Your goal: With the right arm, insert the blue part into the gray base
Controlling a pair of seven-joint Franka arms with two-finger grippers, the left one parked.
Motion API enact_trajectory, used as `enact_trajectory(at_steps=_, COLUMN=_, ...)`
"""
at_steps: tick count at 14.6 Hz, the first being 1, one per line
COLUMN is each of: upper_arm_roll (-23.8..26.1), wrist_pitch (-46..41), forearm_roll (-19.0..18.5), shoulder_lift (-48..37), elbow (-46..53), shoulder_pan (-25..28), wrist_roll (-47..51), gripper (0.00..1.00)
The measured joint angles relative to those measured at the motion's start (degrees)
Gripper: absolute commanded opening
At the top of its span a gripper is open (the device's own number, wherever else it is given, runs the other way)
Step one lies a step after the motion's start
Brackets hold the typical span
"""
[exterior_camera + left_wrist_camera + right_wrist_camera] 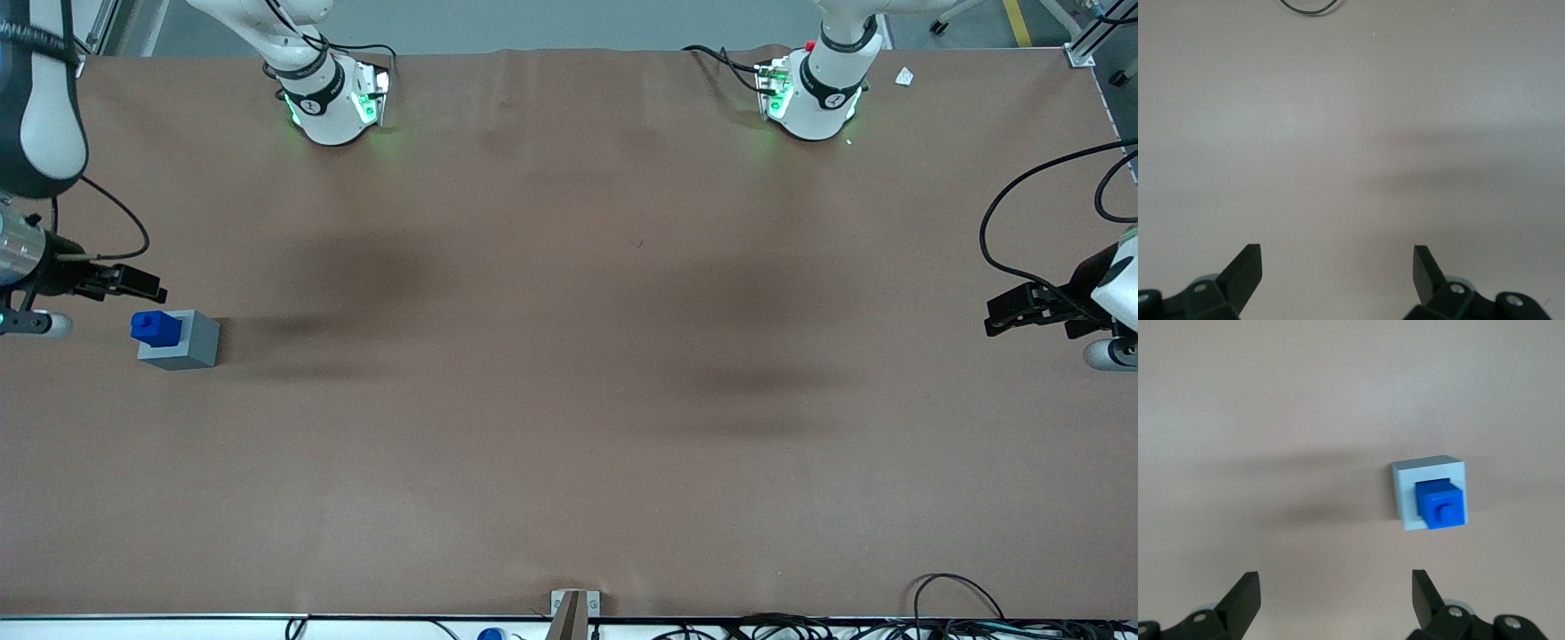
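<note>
Front view, right arm point(40, 116) raised, pincer point(133, 283) wide, empty, above blue part point(156, 327) seated in gray base point(182, 342)

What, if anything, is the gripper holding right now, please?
Nothing: the gripper is open and empty, above the table, apart from the blue part seated in the gray base.

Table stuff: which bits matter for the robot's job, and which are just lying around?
Job:
- blue part, sitting in the gray base
- gripper, open, raised beside them, holding nothing

Lying about:
- white scrap near the parked arm's stand
- cables along the table's front edge
</note>
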Motion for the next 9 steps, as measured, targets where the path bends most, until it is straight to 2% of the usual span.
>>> enact_trajectory(at_steps=4, upper_arm_roll=0.1, wrist_pitch=-2.58, forearm_roll=0.0, shoulder_lift=-4.06, elbow=-0.05, shoulder_pan=4.41, wrist_roll=4.35, gripper=1.0)
enact_trajectory(at_steps=9, upper_arm_roll=0.1, wrist_pitch=-5.47, forearm_roll=0.0, shoulder_lift=-8.36, elbow=-0.06, shoulder_pan=6.3, wrist_roll=4.56, gripper=1.0)
